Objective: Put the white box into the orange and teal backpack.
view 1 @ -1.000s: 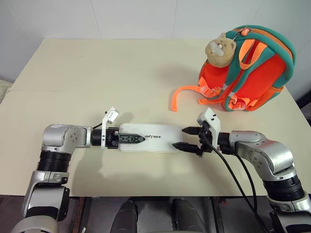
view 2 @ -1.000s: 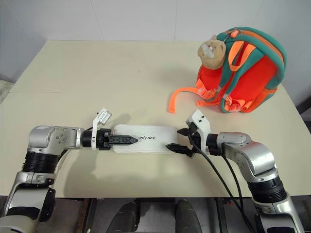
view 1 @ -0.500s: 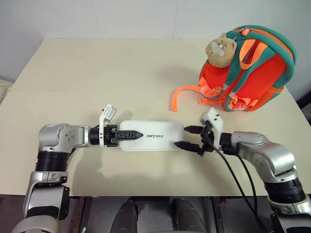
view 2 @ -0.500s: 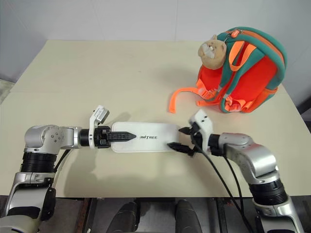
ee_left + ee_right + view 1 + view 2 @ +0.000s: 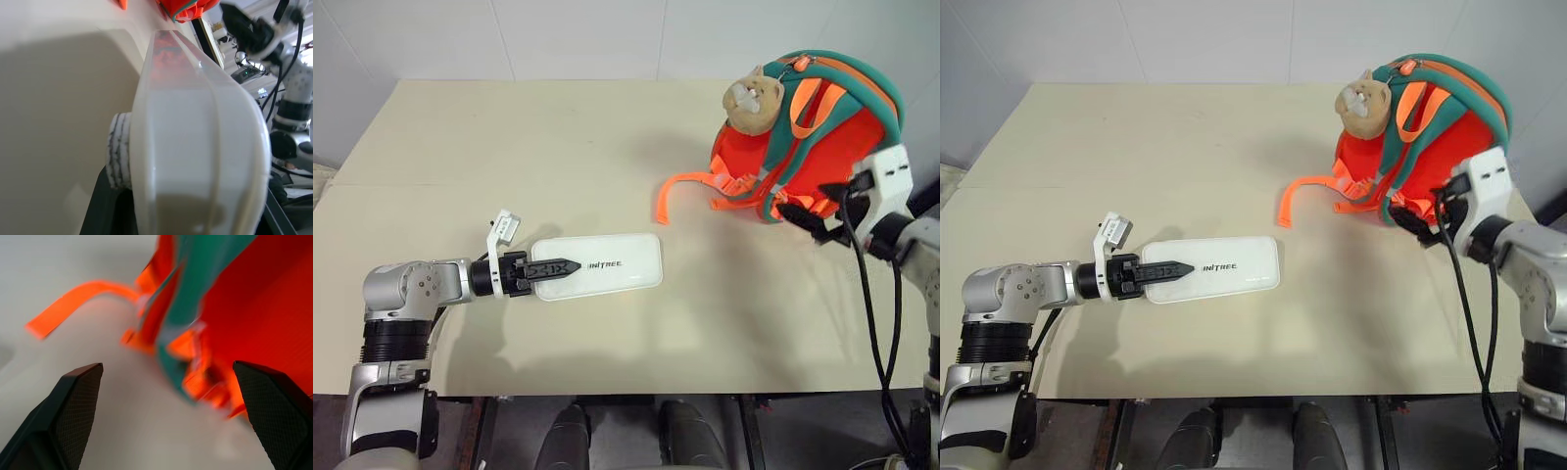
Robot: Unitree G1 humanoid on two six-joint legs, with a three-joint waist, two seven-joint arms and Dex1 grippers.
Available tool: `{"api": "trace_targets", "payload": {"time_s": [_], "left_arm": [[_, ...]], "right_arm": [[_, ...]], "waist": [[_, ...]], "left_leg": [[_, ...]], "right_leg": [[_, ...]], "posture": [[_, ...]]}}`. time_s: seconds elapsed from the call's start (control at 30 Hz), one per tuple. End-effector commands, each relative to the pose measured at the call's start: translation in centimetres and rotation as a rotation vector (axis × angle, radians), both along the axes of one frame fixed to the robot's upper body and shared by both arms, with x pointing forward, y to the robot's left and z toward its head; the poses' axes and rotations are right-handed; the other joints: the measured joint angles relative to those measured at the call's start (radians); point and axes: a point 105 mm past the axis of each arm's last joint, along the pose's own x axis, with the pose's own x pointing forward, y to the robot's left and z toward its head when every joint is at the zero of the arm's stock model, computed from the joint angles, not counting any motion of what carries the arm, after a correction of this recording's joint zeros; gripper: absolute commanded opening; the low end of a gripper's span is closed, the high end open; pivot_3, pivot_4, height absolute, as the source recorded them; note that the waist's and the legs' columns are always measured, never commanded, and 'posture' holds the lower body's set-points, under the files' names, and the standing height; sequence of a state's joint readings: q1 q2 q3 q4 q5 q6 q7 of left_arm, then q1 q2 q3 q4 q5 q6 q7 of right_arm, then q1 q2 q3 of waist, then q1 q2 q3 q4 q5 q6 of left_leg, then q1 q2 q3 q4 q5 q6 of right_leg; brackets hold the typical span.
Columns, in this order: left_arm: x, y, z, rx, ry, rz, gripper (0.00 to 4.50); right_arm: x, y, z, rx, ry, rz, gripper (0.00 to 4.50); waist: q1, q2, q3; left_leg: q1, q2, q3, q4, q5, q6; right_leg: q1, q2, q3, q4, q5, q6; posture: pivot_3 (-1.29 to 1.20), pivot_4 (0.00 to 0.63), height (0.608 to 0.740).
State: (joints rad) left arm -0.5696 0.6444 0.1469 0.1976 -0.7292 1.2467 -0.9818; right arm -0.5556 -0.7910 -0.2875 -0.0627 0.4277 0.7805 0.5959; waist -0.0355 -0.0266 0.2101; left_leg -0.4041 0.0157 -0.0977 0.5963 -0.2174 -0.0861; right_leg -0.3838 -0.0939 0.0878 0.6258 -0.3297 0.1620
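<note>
Beige table [image 5: 509,127]: my left gripper [image 5: 546,270] clamps one end of the flat white plastic box [image 5: 597,277] near the front edge; my right gripper [image 5: 813,217] gapes beside the unopened orange and teal backpack [image 5: 822,137] at the right edge. Cantilevered, the box may slip.

A cream-coloured desk [image 5: 509,147] spans the view, a faint seam running across its top. Behind its far edge stands a pale wall [image 5: 578,39].

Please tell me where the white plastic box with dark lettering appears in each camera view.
Left eye: flat white plastic box, lower centre-left, held just above the table.
Right eye: lower centre-left.
Left wrist: close up, edge-on.
Right wrist: not in it.
Shared landmark: orange and teal backpack.
</note>
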Motion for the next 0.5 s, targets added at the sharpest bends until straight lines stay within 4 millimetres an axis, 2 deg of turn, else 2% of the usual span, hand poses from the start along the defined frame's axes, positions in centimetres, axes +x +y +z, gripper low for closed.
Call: {"api": "trace_targets", "payload": {"time_s": [0.03,0.17,0.3,0.4,0.5], "left_arm": [[0.0,-0.2,-0.6,0.042,-0.006,0.000,1.23],[0.2,-0.9,-0.6,0.031,-0.023,-0.008,1.23],[0.3,-1.0,-0.7,0.031,-0.029,-0.005,1.23],[0.2,-0.7,-0.8,0.032,-0.033,0.009,1.23],[0.0,-0.5,-0.8,0.029,-0.035,0.022,1.23]], "right_arm": [[1.6,0.7,2.0,-0.013,-0.100,-0.007,4.50],[4.1,2.6,3.3,0.047,-0.154,0.031,4.50],[4.8,5.1,4.2,0.115,-0.182,0.117,4.50],[5.6,5.8,2.8,0.065,-0.175,0.126,3.92],[6.7,4.8,1.2,0.061,-0.179,0.059,2.99]], "waist": [[0.001,0.000,0.000],[0.003,0.000,0.000],[0.006,0.000,0.000],[0.006,0.000,0.000],[0.004,0.000,0.000]], "left_leg": [[0.000,0.000,0.000,0.000,0.000,0.000],[0.000,0.000,0.000,0.000,0.000,0.000],[-0.002,0.000,0.000,-0.002,0.000,-0.001],[-0.002,0.000,0.000,-0.002,0.000,-0.001],[-0.002,0.000,0.000,-0.002,0.000,-0.001]], "right_leg": [[0.000,0.000,0.000,0.000,0.000,0.000],[0.000,0.000,0.000,-0.001,0.001,0.001],[-0.001,0.000,0.000,-0.001,0.001,0.001],[-0.001,0.000,0.000,-0.002,0.000,0.001],[-0.001,0.000,0.000,-0.002,0.000,0.001]], "posture": [[0.00,0.150,0.740],[0.00,0.150,0.740],[0.00,0.150,0.740],[0.00,0.150,0.740],[0.00,0.150,0.740]]}}
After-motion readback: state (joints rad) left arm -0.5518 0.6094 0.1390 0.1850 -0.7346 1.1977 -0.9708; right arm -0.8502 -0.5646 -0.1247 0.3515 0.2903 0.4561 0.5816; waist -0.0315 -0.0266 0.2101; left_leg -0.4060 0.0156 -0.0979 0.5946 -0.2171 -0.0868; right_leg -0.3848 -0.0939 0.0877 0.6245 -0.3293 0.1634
